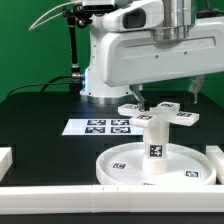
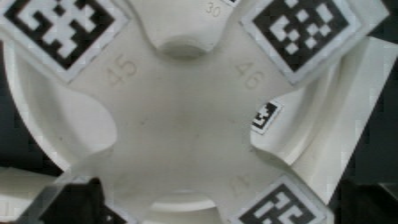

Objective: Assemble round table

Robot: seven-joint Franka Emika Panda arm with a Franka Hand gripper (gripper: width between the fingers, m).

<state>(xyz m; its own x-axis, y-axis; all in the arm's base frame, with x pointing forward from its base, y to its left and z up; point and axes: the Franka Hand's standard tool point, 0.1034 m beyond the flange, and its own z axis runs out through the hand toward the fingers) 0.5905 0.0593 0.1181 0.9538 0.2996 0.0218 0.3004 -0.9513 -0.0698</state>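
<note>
The large round disc (image 1: 125, 166) lies flat at the front of the table. The short cylinder leg (image 1: 155, 150) stands upright on its hub. The cross-shaped foot (image 1: 162, 116) sits on top of the leg, its tagged arms spread level. My gripper (image 1: 137, 101) hangs just over the foot's far arm in the exterior view, open. In the wrist view the foot (image 2: 178, 110) fills the picture. One arm of it lies between my open gripper (image 2: 217, 205), with a dark finger (image 2: 71, 203) beside it. I cannot tell whether the fingers touch the foot.
The marker board (image 1: 100, 127) lies behind the disc on the black table. White border bars run along the front (image 1: 60, 203) and at both sides (image 1: 5, 158) (image 1: 216, 160). The arm's white base (image 1: 105, 60) stands at the back.
</note>
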